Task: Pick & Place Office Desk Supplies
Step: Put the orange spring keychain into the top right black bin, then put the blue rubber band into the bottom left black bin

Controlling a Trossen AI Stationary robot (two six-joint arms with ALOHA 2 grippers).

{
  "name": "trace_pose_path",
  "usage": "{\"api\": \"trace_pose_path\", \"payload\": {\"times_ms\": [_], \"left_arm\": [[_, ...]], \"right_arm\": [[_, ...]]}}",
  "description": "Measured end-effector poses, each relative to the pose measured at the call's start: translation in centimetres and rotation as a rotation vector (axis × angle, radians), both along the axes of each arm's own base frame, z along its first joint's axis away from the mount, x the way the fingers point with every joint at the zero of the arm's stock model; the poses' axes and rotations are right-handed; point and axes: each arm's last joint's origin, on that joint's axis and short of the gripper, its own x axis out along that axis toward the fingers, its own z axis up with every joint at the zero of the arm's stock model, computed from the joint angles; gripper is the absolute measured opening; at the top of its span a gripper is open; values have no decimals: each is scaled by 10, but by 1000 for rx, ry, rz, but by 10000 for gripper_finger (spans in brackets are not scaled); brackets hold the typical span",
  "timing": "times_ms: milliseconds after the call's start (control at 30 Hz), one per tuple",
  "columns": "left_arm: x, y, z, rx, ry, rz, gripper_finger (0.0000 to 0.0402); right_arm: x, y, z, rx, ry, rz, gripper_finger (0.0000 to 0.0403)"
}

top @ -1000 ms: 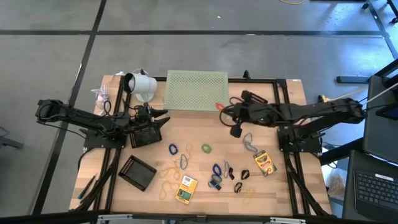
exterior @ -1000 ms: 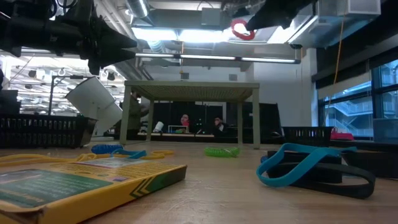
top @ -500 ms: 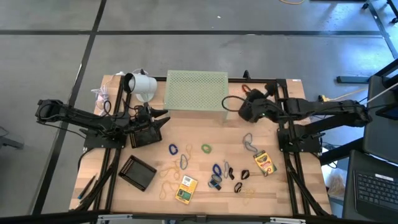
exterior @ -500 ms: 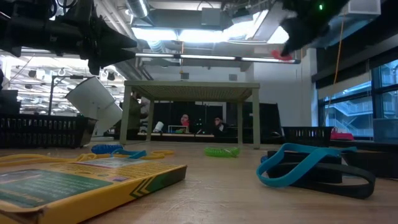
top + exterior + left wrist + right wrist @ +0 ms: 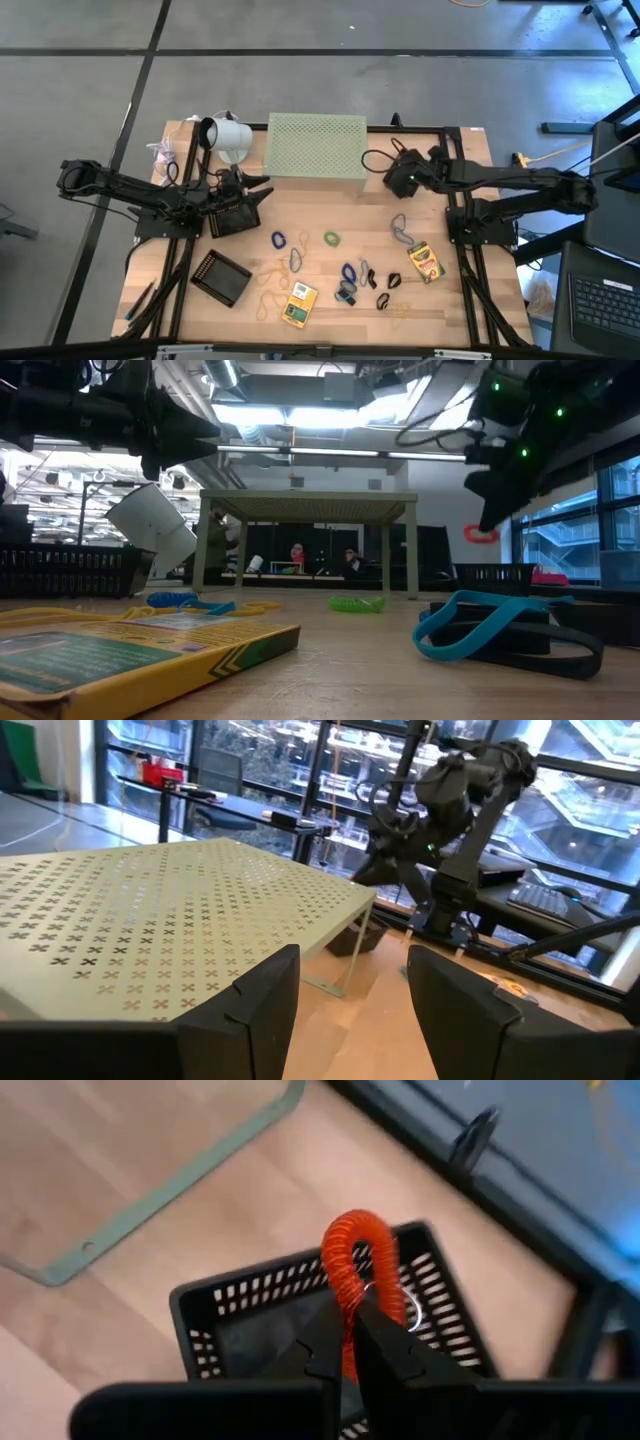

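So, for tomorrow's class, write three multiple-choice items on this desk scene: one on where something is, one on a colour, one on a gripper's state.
1. Where is the right gripper?
A. Above a black mesh basket
B. Over the white cup
C. Resting on a yellow-green box

2. What colour is the coiled loop in that gripper?
A. Blue
B. Red
C. Tan

3. How do the left gripper's fingers stand?
A. Shut on a clip
B. Shut on nothing
C. Open, holding nothing

Answers:
1 A: the right wrist view shows the black mesh basket right beneath it.
2 B: the coiled loop pinched there is red.
3 C: the left gripper shows a clear gap between its fingers, facing the pale green riser.
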Motion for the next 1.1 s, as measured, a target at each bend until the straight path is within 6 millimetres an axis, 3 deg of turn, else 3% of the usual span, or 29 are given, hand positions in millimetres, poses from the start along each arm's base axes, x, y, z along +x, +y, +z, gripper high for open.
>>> {"api": "trace_pose_path", "payload": {"times_ms": [367, 933, 1100], "left_arm": [[-1, 2, 0, -2, 0, 66, 182], [-1, 2, 0, -1, 0, 66, 182], [-1, 2, 0, -2, 0, 66, 182]], "right_arm": [[-4, -5, -10, 158, -52, -10, 24], [-4, -5, -11, 165, -62, -27, 145], [3, -2, 1, 312, -130, 62, 161]]}}
